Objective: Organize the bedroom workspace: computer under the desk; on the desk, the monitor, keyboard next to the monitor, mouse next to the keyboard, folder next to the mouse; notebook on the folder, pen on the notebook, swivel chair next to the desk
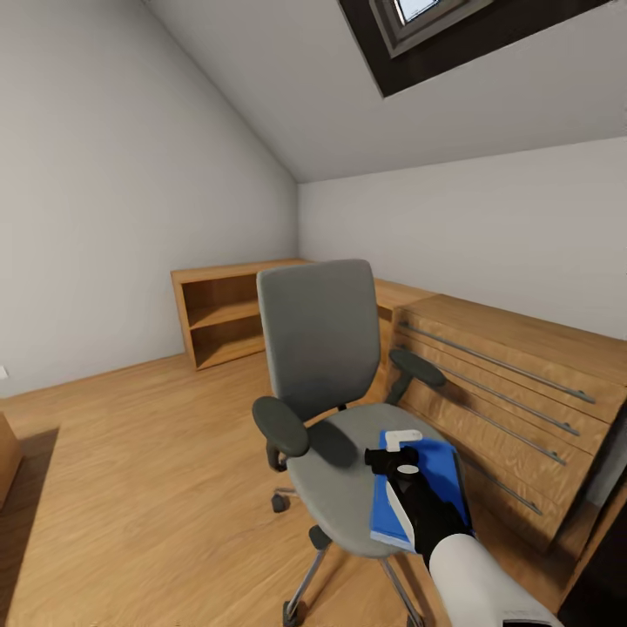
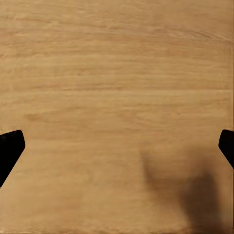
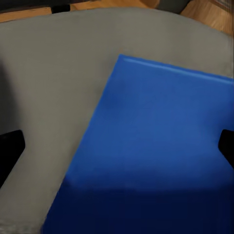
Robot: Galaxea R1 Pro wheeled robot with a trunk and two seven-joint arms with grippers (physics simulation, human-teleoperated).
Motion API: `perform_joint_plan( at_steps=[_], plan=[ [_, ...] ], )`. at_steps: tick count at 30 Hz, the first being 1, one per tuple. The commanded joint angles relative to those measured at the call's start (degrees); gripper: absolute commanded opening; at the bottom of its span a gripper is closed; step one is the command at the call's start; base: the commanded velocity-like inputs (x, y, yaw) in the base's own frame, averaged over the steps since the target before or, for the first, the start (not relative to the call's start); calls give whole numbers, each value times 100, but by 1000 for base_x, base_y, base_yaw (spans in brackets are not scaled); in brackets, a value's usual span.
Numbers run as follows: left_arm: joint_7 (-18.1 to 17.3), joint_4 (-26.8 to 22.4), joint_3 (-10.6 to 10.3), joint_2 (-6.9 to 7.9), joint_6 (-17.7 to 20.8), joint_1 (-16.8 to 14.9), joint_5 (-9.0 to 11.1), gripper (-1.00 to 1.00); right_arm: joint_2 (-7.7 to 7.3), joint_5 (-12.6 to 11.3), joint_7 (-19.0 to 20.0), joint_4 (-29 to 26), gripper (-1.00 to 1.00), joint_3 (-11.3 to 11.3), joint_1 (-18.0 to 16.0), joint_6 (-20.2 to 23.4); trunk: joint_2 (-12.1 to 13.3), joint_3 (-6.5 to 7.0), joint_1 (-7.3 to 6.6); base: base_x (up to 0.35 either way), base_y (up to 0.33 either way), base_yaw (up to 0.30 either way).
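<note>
- Right arm comes in from the lower right of the head view, white forearm and black wrist, with the right gripper point(image 1: 394, 459) hanging over the swivel chair point(image 1: 335, 418) seat.
- Its wrist camera looks straight down at the folder point(image 3: 156, 151). The two black fingertips point(image 3: 9, 148) sit far apart at the frame edges with nothing between them, so that gripper is released and not grasping anything.
- Can't tell from the head view whether the fingers are touching the folder or just above it, since the wrist blocks that spot.
- The folder lies flat on the grey seat directly under the right gripper, bright blue, with part of it covered by the arm in the head view point(image 1: 435, 488).
- The left gripper point(image 2: 117, 146) is spread wide too, tips point(image 2: 10, 146) at the frame edges, pointing down at the bare wood floor point(image 2: 117, 73) with a soft shadow on it.
- Past the right gripper there's the chair back, and beyond that a light wooden drawer chest point(image 1: 514, 392) and a low open shelf point(image 1: 231, 318) against the wall.
- The chair's wheeled base is cut off at the bottom of the frame.
</note>
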Motion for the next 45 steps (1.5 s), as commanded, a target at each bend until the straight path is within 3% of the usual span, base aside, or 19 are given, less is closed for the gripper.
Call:
perform_joint_plan(
  at_steps=[1, 45],
  plan=[
    [-48, -4, 11, 1, 1, 1, 60, 100, 6, 43, 6, -3, 100, -40, 1, 35, -2, -6, -2, -120, -90, 0],
    [-48, -4, 20, 4, 1, 1, 63, 100, 6, 43, 6, 0, 100, -40, 2, 26, -2, -6, -2, -28, -17, 0]
  ],
)
